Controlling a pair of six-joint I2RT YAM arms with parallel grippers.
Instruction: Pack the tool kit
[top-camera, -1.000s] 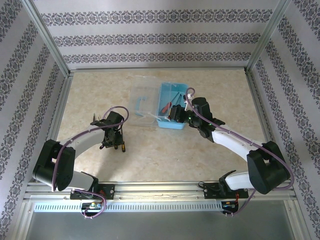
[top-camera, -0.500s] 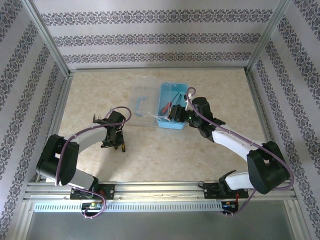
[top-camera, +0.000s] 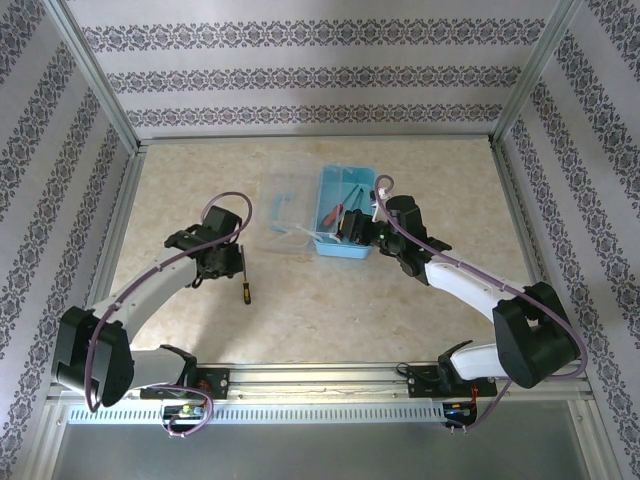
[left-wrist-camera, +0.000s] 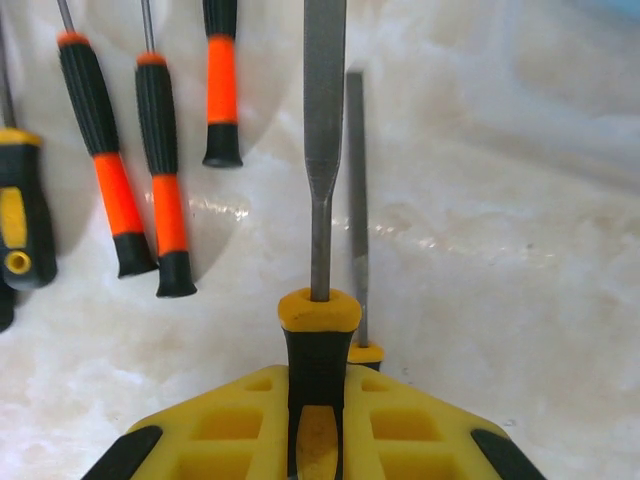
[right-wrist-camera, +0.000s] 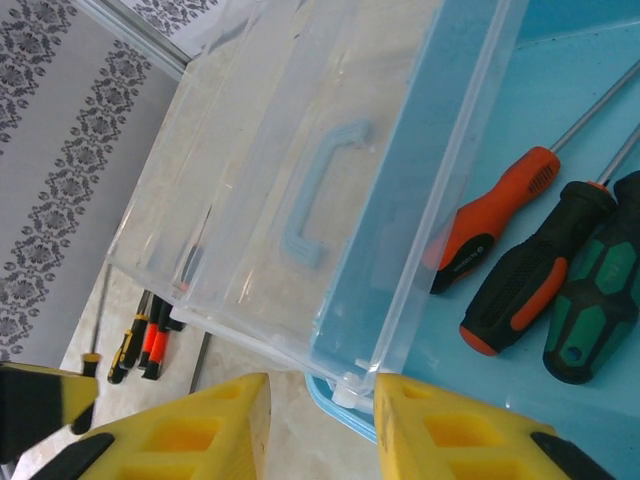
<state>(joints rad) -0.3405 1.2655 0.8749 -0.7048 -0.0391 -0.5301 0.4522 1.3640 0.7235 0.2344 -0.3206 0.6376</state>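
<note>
The left gripper (left-wrist-camera: 318, 400), at the bottom centre of its wrist view, is clenched on the handle of a yellow-and-black tool (left-wrist-camera: 324, 150). Its flat steel shaft runs straight up the frame, and a second slim shaft with a yellow collar shows just right of it (shadow or another tool, I cannot tell).

Beyond it, in the upper left of that frame, several orange-and-black screwdrivers (left-wrist-camera: 105, 190) lie side by side on the pale table (left-wrist-camera: 500, 250), not far from the kit. In the top view the held tool sits left of centre, and the blue box (top-camera: 347, 252) is to its upper right, near the frame's middle.

The right gripper (right-wrist-camera: 320, 420), at the bottom of its own view, has its fingers parted with the box's corner in the gap; I cannot tell whether it touches. Above it the clear lid (right-wrist-camera: 300, 170) lies open to the left. Three screwdrivers (right-wrist-camera: 535, 270) already rest in the box at the right edge.

The tool is probably light and fully stiff. The rubbery handle should grip well, while the bare steel would likely be slick. A hold on the handle close to the collar seems soundest, since the long shaft could lever and swing. It looks best laid in parallel to the others.
</note>
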